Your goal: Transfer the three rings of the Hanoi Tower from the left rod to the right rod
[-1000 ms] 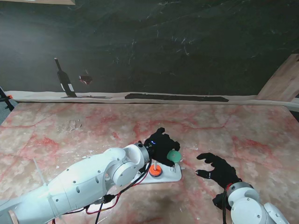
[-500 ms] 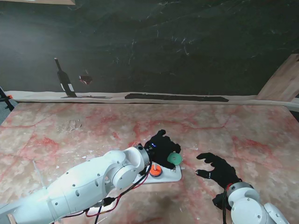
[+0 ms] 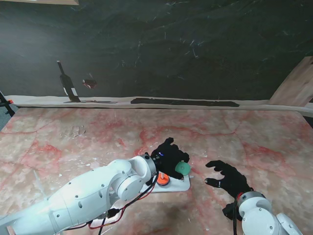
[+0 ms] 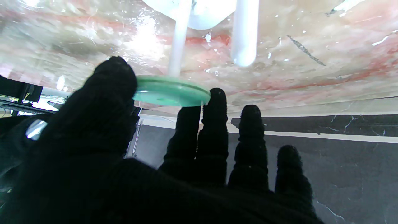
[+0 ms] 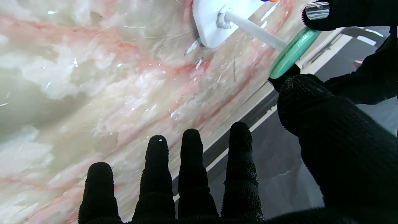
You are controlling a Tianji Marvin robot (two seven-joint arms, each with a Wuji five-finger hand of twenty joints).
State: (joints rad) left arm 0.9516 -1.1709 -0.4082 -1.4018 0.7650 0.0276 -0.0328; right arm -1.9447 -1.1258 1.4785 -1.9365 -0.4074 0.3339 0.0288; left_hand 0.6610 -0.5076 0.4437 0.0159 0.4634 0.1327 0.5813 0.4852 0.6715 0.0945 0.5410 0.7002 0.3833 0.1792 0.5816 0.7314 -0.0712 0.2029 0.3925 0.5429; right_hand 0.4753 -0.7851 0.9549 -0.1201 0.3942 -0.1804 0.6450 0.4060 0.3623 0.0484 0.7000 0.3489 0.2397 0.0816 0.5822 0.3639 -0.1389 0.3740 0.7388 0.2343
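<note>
left hand (image 3: 168,154): pinching green ring (image 3: 182,169) at top of right rod (image 4: 178,37). orange ring (image 3: 163,179) at 7 o'clock on white base (image 3: 182,185). right hand (image 3: 229,178): spread, at 3 o'clock, apart.

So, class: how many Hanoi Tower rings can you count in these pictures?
2. The green ring is pinched in the left hand, at a rod's tip. The orange ring sits on the base, nearer to me. A third may be hidden.
</note>
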